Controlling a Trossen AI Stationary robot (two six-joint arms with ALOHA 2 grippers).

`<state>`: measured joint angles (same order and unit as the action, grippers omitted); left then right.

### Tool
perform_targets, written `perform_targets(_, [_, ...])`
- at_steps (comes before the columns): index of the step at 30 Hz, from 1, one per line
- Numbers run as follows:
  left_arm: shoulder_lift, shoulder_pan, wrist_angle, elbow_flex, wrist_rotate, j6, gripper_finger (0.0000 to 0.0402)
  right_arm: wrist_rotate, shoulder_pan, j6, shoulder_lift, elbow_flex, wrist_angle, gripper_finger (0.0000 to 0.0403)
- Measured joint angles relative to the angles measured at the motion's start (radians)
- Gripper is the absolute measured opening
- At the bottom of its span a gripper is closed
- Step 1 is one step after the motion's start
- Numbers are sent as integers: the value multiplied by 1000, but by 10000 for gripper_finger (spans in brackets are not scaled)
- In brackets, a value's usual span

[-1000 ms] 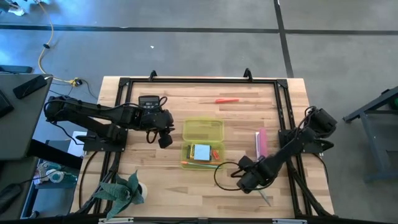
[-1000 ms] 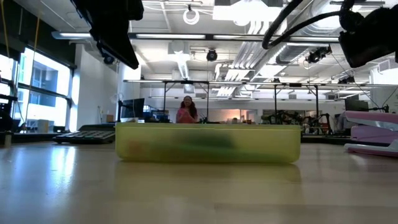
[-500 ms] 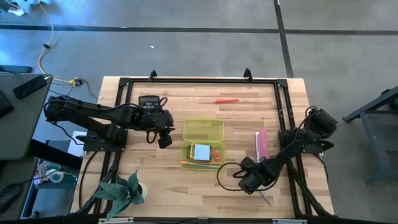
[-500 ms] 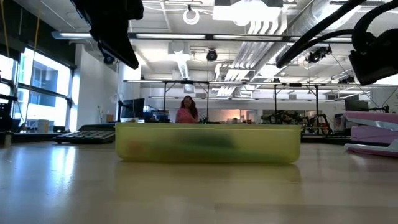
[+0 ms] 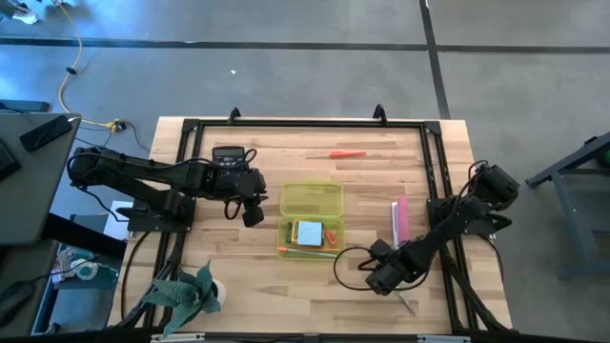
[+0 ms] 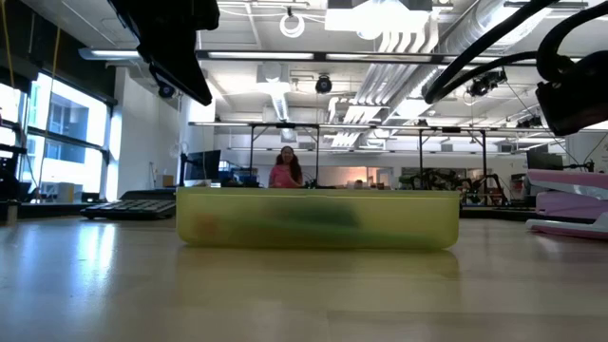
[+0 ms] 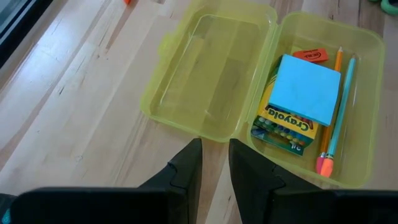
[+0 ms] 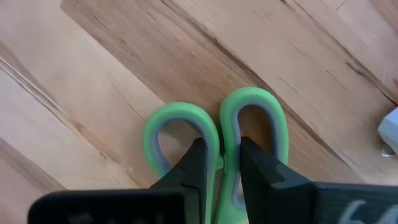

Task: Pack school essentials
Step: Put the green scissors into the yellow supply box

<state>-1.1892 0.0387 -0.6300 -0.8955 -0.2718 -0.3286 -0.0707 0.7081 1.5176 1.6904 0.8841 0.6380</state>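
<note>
Where the right gripper [image 8: 217, 163] pinches them, green-handled scissors [image 8: 214, 134], twin grey-lined loops, left gripper [image 7: 214, 165] fingers nearly together.

Calculator [image 5: 228, 153], pink stapler [image 5: 401, 220], plant [image 5: 187, 291]

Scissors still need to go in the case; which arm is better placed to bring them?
Right. The right gripper is directly over the green-handled scissors, while the left gripper hovers beside the open case, away from them.

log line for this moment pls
left gripper: idle by open case | right gripper: fingers at scissors handles | crayon box, sticky pad packed
</note>
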Motion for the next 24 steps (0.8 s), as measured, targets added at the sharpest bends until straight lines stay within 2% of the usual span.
perform_targets(6, [0,0,0,0,0,0,71,-20,0,-54,4,27,20,54])
perform_targets(12, [0,0,0,0,0,0,71,-103,-9,-140,0,77,-4,56])
perform_targets(16, [0,0,0,0,0,0,70,-159,-28,-226,-16,101,-38,56])
perform_targets(24, [0,0,-1,0,0,3,70,-196,-92,-439,-15,167,-36,56])
